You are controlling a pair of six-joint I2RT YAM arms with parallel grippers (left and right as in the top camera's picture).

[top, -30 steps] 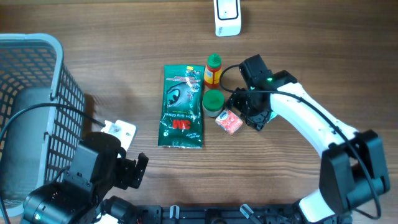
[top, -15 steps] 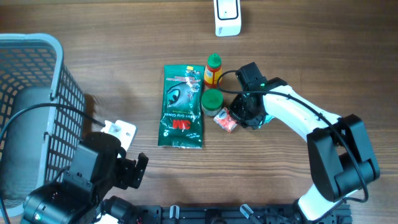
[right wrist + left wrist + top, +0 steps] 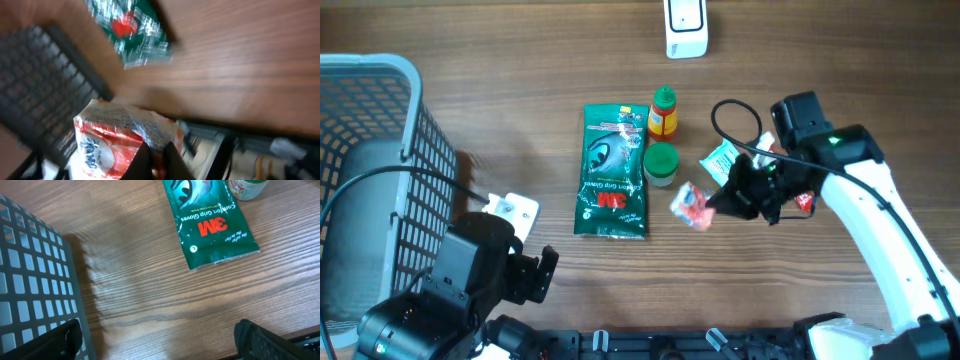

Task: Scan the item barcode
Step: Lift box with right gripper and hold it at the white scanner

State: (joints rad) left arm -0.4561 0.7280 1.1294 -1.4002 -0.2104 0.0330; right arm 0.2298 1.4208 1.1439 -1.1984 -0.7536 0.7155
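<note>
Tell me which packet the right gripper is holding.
The red-and-white packet, pinched in the right gripper; the green 3M gloves pack and the teal sachet lie untouched.

Your right gripper (image 3: 713, 208) goes from spread wide around the red-and-white packet (image 3: 691, 204) to pinched shut on its edge. The packet no longer lies on the table (image 3: 520, 80) just beside the green-lidded jar (image 3: 661, 163). It now sits clear of the jar, shifted right and toward the front edge, and looks raised off the wood. Your right arm has swung out to the right, uncovering a small green-and-white sachet (image 3: 722, 158) that it hid before.
</note>
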